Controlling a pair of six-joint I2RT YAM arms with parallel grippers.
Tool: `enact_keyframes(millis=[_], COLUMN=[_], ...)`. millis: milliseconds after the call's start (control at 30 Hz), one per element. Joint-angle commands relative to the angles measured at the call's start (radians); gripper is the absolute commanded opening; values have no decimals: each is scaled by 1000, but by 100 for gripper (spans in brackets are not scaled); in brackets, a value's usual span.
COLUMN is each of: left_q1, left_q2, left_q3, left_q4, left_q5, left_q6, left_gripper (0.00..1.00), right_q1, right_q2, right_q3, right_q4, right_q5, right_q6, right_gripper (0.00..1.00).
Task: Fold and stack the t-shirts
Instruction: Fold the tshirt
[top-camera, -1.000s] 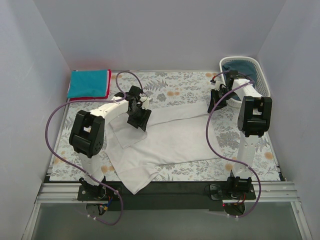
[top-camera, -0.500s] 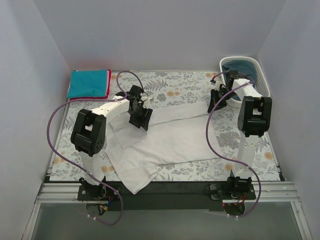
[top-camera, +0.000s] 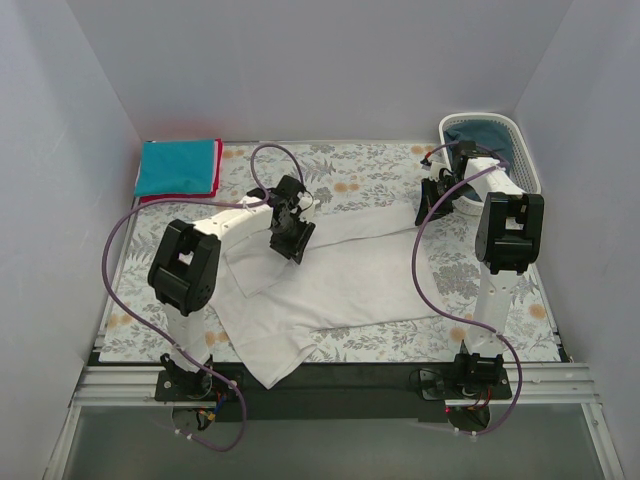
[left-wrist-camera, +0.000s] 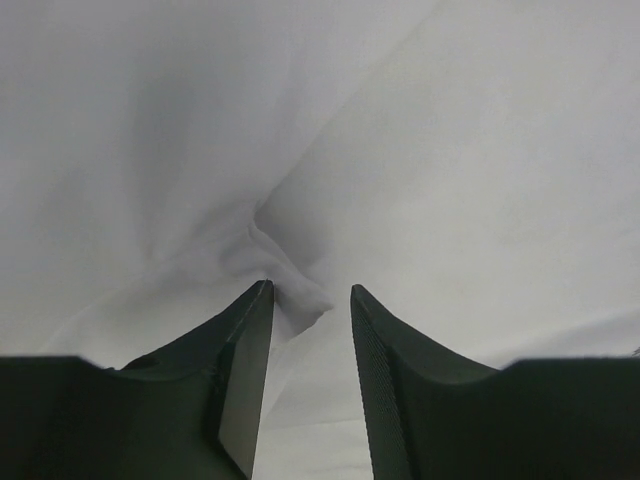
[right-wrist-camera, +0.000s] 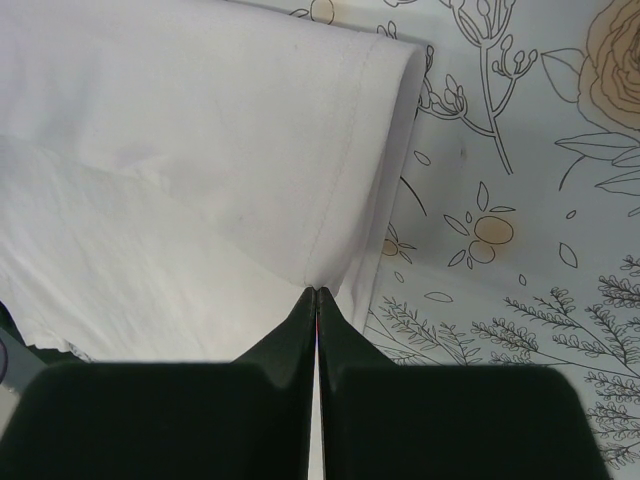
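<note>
1. Closest to the arm bases, the white t-shirt (top-camera: 340, 280) lies spread across the middle of the floral tablecloth (top-camera: 380, 180). It's crumpled, and one corner hangs over the near edge of the table.
2. The left gripper (top-camera: 291, 240) is down on the left part of that shirt. Its wrist camera shows the fingers (left-wrist-camera: 245, 360) a narrow way apart, with a little puckered ridge of white cloth (left-wrist-camera: 295, 295) sitting between the tips. The ridge touches one finger but there's a gap to the other, so it isn't clamped.
3. The right gripper (top-camera: 430, 210) is at the shirt's right end. Up close its jaws are pressed fully together (right-wrist-camera: 317, 293) right on the bottom hem (right-wrist-camera: 355, 150), and the cloth edge runs straight into the tips, so it's pinching the hem.
4. In the far left corner, the bright teal t-shirt (top-camera: 178, 167) sits folded on top of the red t-shirt (top-camera: 218, 172), which only shows as a strip along the edges.
5. In the far right corner is the white slatted basket (top-camera: 480, 118), with the dark blue-teal t-shirt (top-camera: 495, 137) inside it.
</note>
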Motion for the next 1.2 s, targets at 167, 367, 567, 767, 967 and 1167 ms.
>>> enact_keyframes(millis=[167, 367, 567, 767, 967, 1167], left_q1=[-6, -8, -6, -8, -6, -8], left_q2=[-3, -12, -52, -90, -119, -132], left_q3=[-12, -17, -20, -48, -57, -43], left_q4=[11, 8, -9, -24, -33, -55], left_q5=[-109, -143, -138, -149, -155, -152], left_q6=[-9, -6, -1, -1, 0, 9], left_gripper=[22, 10, 0, 0, 0, 0], right_q1=[-2, -1, -2, -1, -1, -2], right_q2=[-40, -47, -64, -90, -99, -110], right_q3=[23, 14, 14, -3, -15, -41], right_q4=[-23, -23, -33, -40, -50, -50], right_q5=[-22, -19, -22, -17, 1, 20], right_q6=[-10, -15, -15, -21, -29, -38], right_gripper=[1, 1, 1, 1, 1, 1])
